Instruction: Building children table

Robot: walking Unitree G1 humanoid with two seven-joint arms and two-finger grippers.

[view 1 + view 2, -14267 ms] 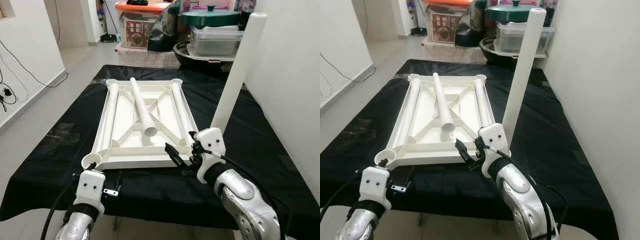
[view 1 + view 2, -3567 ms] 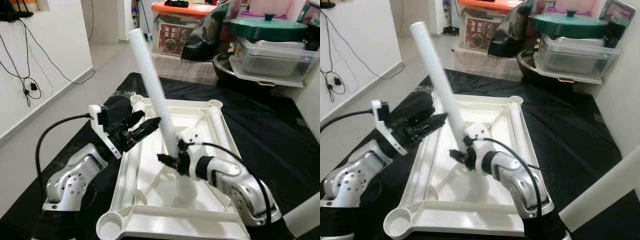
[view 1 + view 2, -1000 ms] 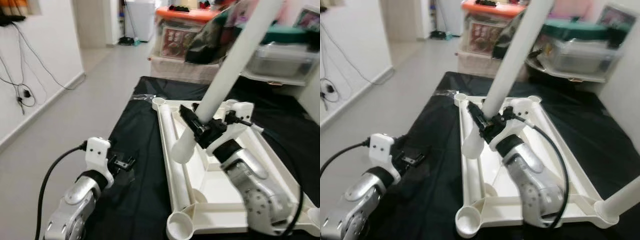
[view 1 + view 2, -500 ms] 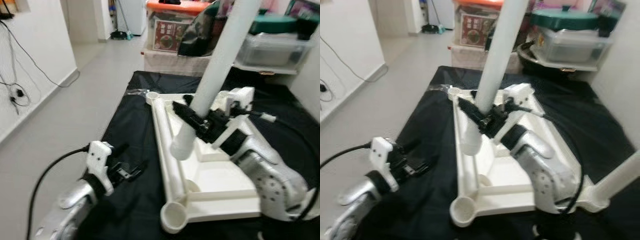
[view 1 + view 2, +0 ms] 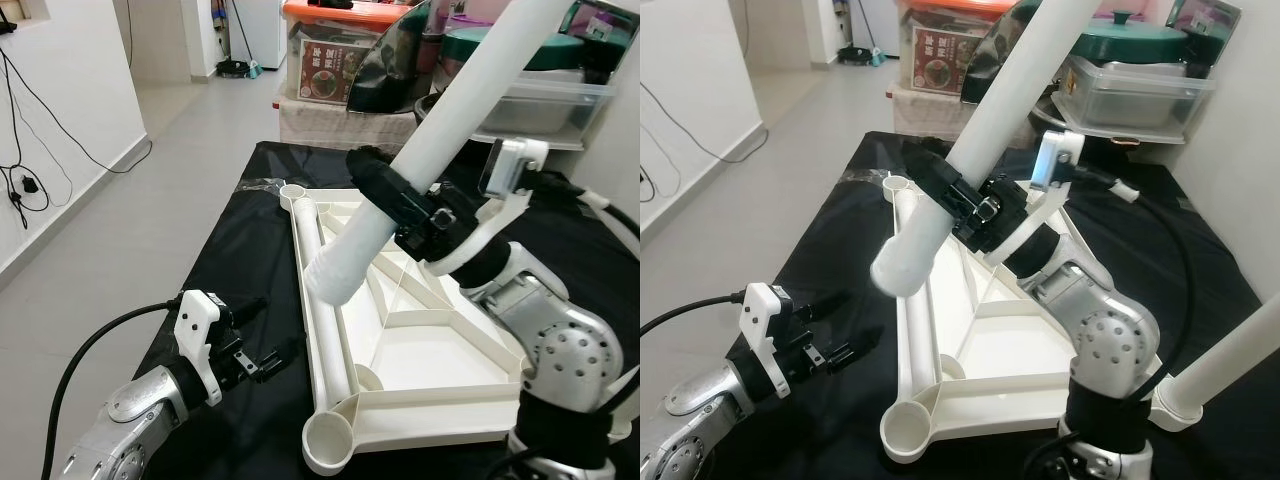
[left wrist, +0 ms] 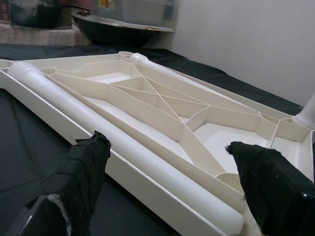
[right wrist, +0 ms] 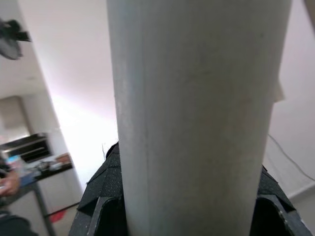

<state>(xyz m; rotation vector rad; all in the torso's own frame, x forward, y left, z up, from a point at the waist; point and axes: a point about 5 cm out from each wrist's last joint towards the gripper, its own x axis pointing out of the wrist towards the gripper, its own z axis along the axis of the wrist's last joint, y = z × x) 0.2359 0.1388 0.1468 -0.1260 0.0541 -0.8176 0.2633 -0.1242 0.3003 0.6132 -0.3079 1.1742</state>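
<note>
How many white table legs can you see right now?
4: one leg clamped in the right gripper, one lying along the tabletop's left edge, one along its right edge, one standing in the near right corner.

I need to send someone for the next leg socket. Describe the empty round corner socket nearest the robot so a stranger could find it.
On the black-covered table lies the upside-down white tabletop. Follow its left rail, where a loose leg tube lies, to the near end: the open round socket. Unlike the near right corner, it holds no leg.

4 legs (image 5: 440,150), 1 tabletop (image 5: 440,350)
</note>
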